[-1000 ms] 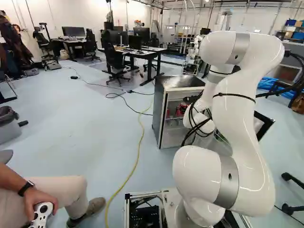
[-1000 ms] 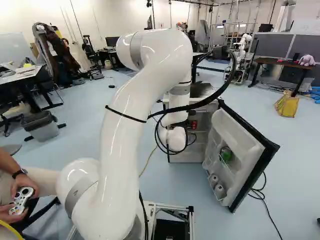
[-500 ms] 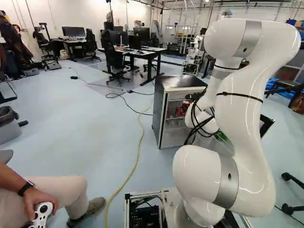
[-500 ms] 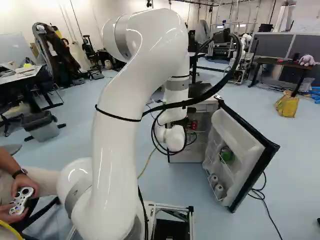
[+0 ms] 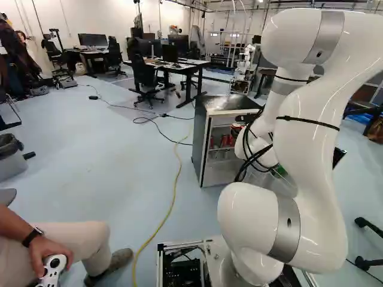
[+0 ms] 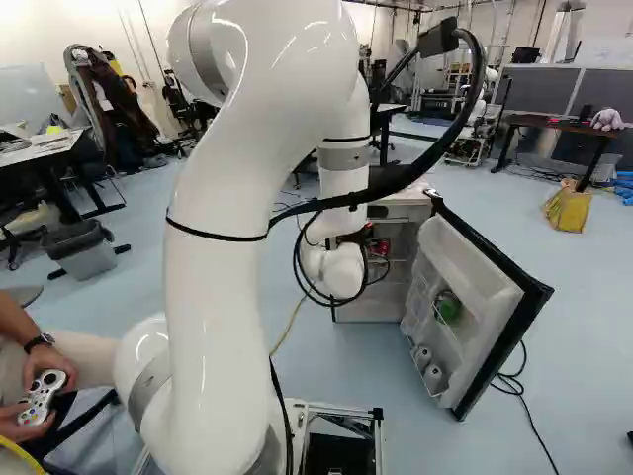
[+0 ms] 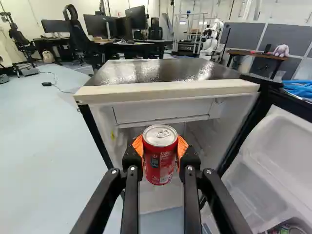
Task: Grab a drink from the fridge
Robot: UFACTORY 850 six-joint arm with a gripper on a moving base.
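The gripper [image 5: 236, 128] is partly hidden by the arm and cables in the left base view, at the front of the fridge [image 5: 201, 143]. From the wrist, the gripper [image 7: 160, 151] is shut on a red drink can [image 7: 160, 161], an orange pad at each side. The can is upright, below the level of the fridge's top front edge [image 7: 168, 91] and in front of its opening. More red cans [image 5: 225, 140] stand on a shelf inside. The fridge door [image 6: 475, 297] stands wide open.
Door shelves hold a green item [image 6: 448, 306] and pale containers [image 6: 433, 376]. A black cable [image 6: 514, 384] lies beside the door; a yellow cable [image 5: 173, 197] crosses the floor. Desks [image 5: 188, 67] and another robot [image 5: 242, 72] are beyond. A seated person is left of the base.
My arm has risen and drawn back from the fridge, carrying the red can up and out from beside the shelf cans. The grip stays shut. The base and fridge have not moved.
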